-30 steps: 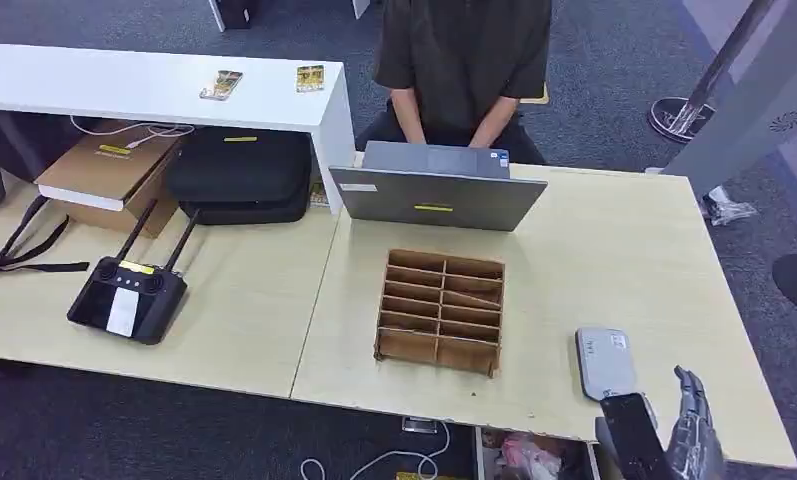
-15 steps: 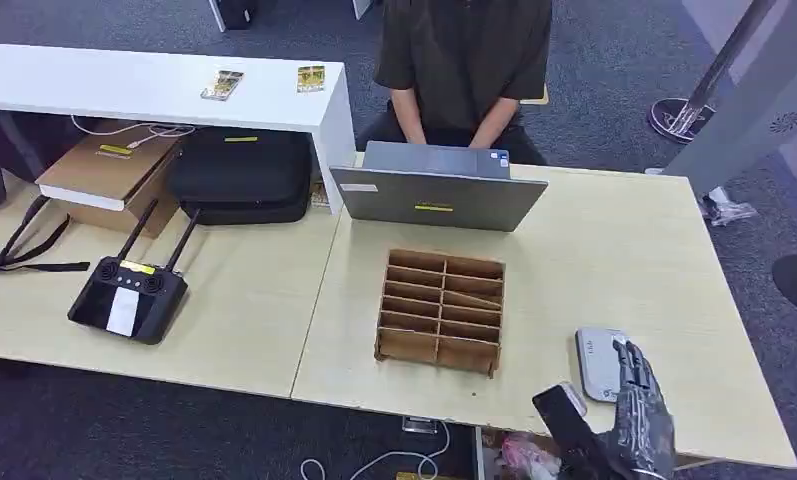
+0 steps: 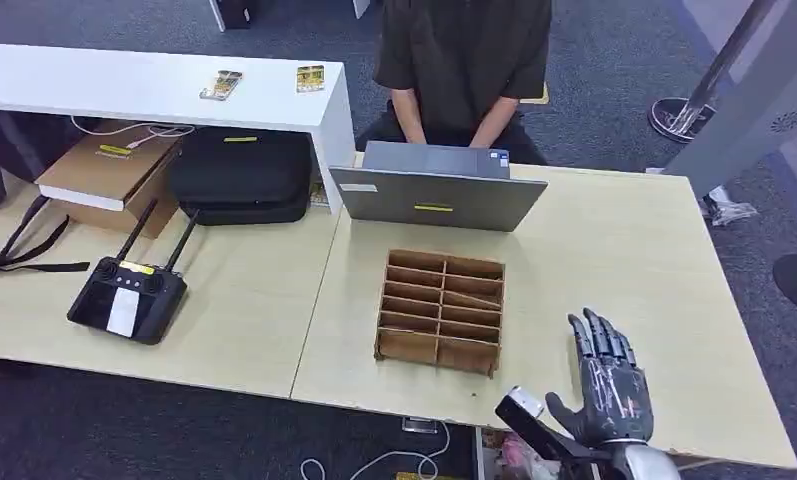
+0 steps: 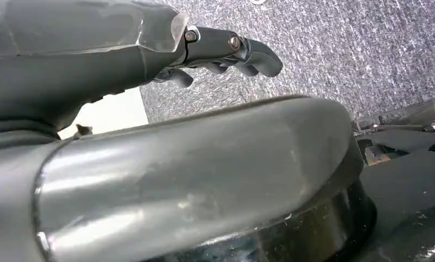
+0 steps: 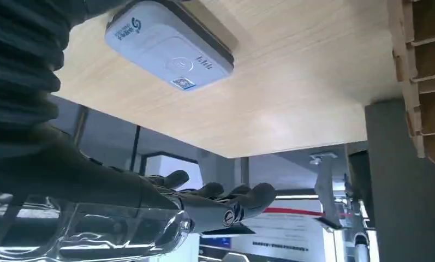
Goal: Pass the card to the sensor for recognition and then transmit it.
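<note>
My right hand (image 3: 609, 375) hovers flat over the front right of the light wood table (image 3: 614, 250), fingers stretched forward and apart. It covers the sensor in the head view. The right wrist view shows the sensor (image 5: 168, 46), a white-grey pad with a printed ring and small code label, lying on the table beneath my hand. I see no card in this hand. Two small printed cards (image 3: 221, 84) (image 3: 310, 77) lie on the white shelf at the far left. My left hand (image 4: 226, 52) hangs over grey carpet, fingers loosely bent, holding nothing.
A wooden slotted rack (image 3: 440, 310) stands mid-table, left of my right hand. Behind it is a grey laptop (image 3: 437, 195) with a person (image 3: 464, 60) seated at it. A black remote controller (image 3: 126, 297), a black case (image 3: 239, 175) and a cardboard box (image 3: 109, 170) occupy the left table.
My right hand has moved forward and left, now covering the sensor that was visible before. Nothing else has moved.
</note>
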`<state>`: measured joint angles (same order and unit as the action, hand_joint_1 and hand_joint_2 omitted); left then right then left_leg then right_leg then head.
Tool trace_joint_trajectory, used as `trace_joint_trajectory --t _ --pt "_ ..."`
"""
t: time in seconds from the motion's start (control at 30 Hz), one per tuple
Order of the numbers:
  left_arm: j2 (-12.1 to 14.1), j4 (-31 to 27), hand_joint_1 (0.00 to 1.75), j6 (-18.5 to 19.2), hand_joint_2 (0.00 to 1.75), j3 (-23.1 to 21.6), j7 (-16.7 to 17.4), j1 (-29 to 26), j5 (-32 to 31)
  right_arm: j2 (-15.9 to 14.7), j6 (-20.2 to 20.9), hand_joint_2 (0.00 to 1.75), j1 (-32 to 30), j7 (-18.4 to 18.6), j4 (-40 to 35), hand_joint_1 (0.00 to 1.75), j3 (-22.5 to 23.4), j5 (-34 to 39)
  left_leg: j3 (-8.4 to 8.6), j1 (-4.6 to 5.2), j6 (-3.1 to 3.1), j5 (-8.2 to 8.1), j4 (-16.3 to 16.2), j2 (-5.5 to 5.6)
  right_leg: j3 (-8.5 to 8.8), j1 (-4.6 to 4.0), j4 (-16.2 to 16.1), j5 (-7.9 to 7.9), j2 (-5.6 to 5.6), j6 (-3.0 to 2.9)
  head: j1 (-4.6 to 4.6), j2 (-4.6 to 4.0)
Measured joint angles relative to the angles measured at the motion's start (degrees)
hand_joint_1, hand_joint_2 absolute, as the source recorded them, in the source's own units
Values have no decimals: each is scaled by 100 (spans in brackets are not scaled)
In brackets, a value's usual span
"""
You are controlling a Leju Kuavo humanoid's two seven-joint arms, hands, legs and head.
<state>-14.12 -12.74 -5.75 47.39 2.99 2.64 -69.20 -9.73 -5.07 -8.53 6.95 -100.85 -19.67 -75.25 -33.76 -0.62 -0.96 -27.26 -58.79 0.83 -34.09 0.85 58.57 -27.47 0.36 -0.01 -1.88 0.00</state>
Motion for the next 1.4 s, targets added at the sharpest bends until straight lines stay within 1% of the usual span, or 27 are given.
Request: trace_joint_trajectory --t 0.2,0.33,0.43,0.6,1.0,1.2,1.4 --pt "0 0 0 20 0 17 -2 0 22 -92 4 175 57 2 48 0 -212 37 0 -1 0 0 0 0 0 -2 1 -1 0 -1 0 0" --pt "-4 0 0 24 0 22 -2 2 35 -92 17 175 103 42 85 0 -356 57 -1 -1 0 0 0 0 0 -1 1 -1 0 -1 0 0" --pt "-4 0 0 39 0 24 -2 3 46 -37 20 175 135 90 96 0 -483 66 -1 0 0 0 0 0 0 -1 1 -1 0 -1 0 0" --pt "-4 0 0 39 0 33 -2 5 74 131 22 175 169 199 142 0 -647 66 0 0 0 0 0 0 0 -1 1 -1 0 -1 0 0" --pt "-20 0 0 101 0 89 4 24 116 623 24 175 338 453 313 0 -806 -184 0 -1 -1 0 0 0 0 -1 2 -1 0 -1 0 0" --pt "-22 0 0 129 0 118 2 47 118 916 46 175 428 433 419 0 -844 -190 0 -1 -1 1 0 0 0 -1 2 -1 0 -1 0 0" --pt "-28 0 0 160 0 118 -2 58 111 1112 85 175 531 367 553 0 -872 -190 0 -1 -1 1 0 -1 0 -1 2 -1 0 -1 0 0"
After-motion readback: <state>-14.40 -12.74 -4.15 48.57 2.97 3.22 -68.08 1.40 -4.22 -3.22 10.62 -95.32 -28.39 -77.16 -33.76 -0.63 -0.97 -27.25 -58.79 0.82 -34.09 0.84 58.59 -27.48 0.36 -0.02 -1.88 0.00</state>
